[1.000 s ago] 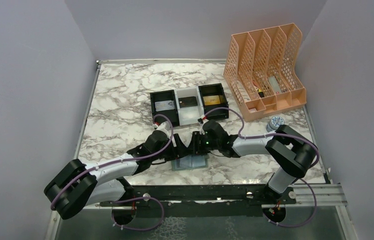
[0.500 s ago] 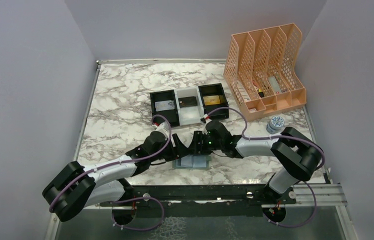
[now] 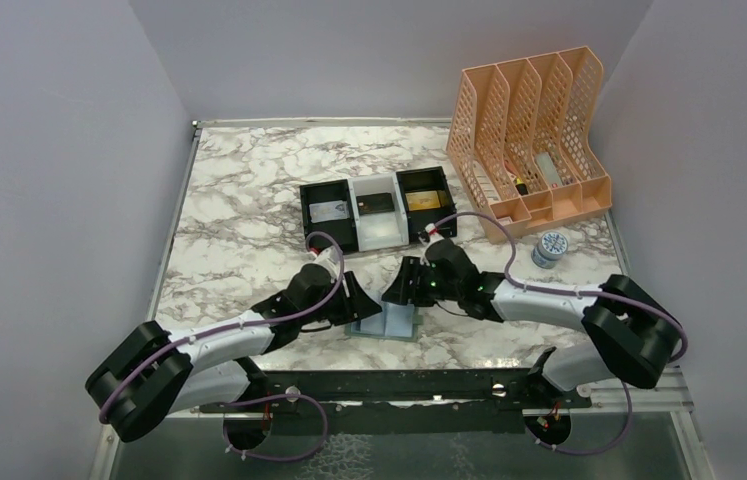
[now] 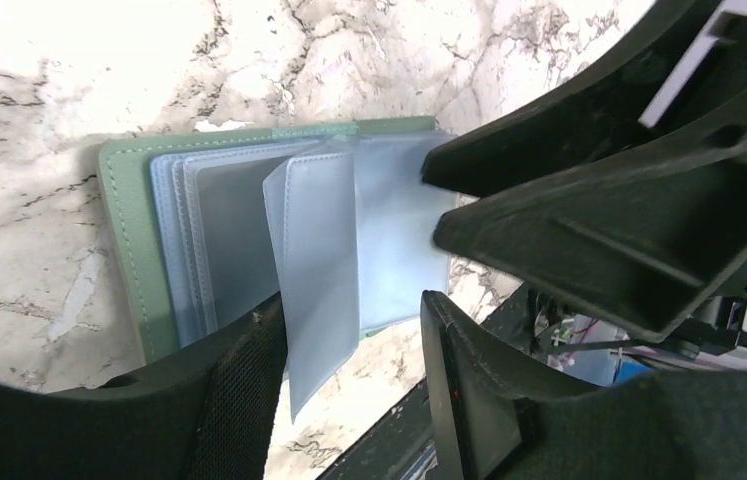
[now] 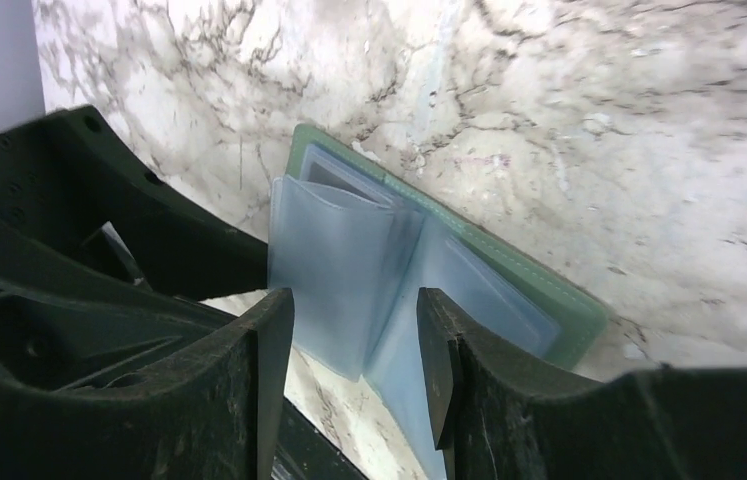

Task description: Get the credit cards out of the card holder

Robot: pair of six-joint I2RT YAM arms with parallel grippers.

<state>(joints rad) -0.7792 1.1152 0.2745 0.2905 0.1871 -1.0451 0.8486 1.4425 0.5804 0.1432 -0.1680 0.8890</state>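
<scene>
The sage-green card holder (image 4: 127,260) lies open, one pale-blue pocket leaf (image 4: 319,260) standing up.

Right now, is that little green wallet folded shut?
No, the wallet lies open on the marble table, with its pale blue sleeves fanned out.

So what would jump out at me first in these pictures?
Near the front edge of the marble table, the left end effector and right end effector meet, both open, over an opened green card holder with pale blue sleeves fanned up. Behind it sits a black-and-white tray holding cards, and at the far right a peach file organizer.
</scene>
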